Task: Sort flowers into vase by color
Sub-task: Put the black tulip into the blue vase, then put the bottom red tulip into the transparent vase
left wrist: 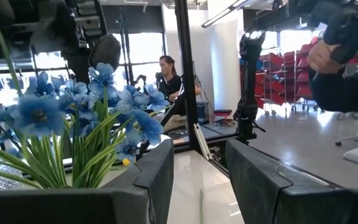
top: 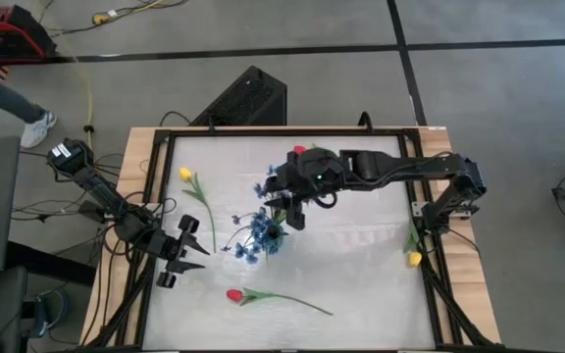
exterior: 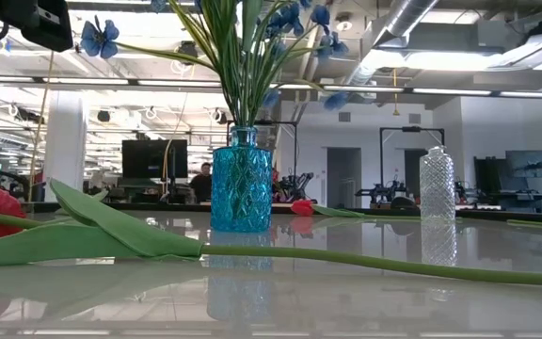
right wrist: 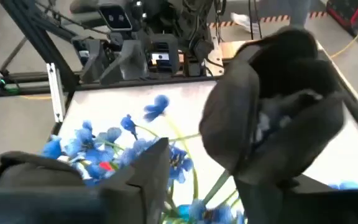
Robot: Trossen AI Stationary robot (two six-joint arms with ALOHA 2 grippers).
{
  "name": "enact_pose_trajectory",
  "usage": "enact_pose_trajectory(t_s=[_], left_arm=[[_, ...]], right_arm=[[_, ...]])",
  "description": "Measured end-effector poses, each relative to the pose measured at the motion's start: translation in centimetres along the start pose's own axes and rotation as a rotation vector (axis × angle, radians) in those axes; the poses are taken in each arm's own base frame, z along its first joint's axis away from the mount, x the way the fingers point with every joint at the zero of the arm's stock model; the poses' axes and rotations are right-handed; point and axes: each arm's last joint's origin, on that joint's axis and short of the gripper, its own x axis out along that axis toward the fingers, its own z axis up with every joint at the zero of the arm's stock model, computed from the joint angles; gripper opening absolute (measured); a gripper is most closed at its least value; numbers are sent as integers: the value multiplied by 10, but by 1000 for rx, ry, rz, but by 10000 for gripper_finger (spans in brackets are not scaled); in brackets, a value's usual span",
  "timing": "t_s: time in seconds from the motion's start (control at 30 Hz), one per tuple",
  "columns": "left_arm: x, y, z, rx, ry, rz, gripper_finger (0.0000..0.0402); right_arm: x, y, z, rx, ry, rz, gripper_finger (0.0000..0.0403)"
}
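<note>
A blue glass vase stands at mid-table with several blue sprays in it. My right gripper hangs just over the sprays, open; green stems and blossoms show between and below its fingers. My left gripper is open and empty, raised to blossom height left of the vase, facing the sprays. A red tulip lies near the front edge. A yellow tulip lies at the far left. Another yellow tulip lies at the right edge. A second red tulip lies behind the vase. My right gripper comes at the blue sprays from above, its fingers standing on either side of the green stems. I cannot tell whether either finger touches a stem.
A clear glass vase stands at the far right side of the table. The near red tulip's long stem runs toward the right across the front. The table frame rims the work area. A person's arm shows beyond the table.
</note>
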Motion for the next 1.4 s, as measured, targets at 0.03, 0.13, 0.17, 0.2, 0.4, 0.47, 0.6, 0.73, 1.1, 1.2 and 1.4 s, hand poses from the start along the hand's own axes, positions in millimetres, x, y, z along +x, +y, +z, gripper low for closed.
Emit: enact_pose_trajectory(t_s=[0.03, 0.13, 0.17, 0.2, 0.4, 0.47, 0.6, 0.73, 1.1, 1.2, 1.4], left_arm=[[0, 0, 0, 0, 0, 0, 137], [0, 0, 0, -1, 0, 0, 137], [0, 0, 0, -1, 0, 0, 137], [0, 0, 0, -2, 0, -1, 137], [0, 0, 0, -2, 0, -1, 137], [0, 0, 0, -2, 0, -1, 137], [0, 0, 0, -2, 0, -1, 137], [0, 0, 0, -2, 0, 0, 137], [1, 1, -2, 3, 11, 8, 137], [4, 6, -7, 2, 36, 34, 137], [12, 17, -21, -52, 106, 106, 137]], right_arm=[[-2, -1, 1, 25, -6, -2, 209], [-4, -5, 0, 71, 18, -8, 239], [-4, -6, -2, 75, 43, -14, 246], [-3, -8, -4, 77, 65, -19, 251], [-5, -11, -17, 67, 200, -28, 260], [-6, -11, -21, 55, 246, -23, 260], [-7, -11, -25, 54, 284, -29, 260], [-16, -13, -16, 55, 282, -34, 260], [-52, -21, 8, 89, 287, -106, 260], [-64, -24, 7, 94, 319, -190, 260], [-93, -30, -3, 133, 412, -375, 260]])
